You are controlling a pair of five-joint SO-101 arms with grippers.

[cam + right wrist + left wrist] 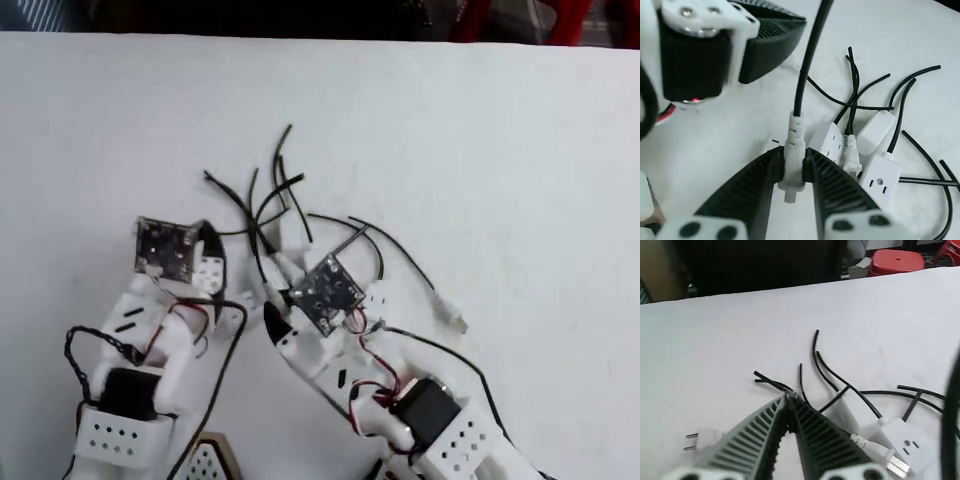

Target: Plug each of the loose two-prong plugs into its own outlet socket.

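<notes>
Two arms share one tabletop (500,130): one left arm (140,330) and one right arm (325,365). Each carries a single claw, the left claw (786,399) and the right claw (792,152).

There are three white sockets, grouped centre right in the right wrist view: one socket (830,142), a second (875,131) and a third (881,181).

I count four plugs:
- One plug (794,132) in the right claw.
- One (852,160) among the sockets.
- One (455,318) alone at the right centre of the high view.
- One (696,439) at the lower left of the left wrist view.

The black cables (285,190) are too tangled to count.
</notes>
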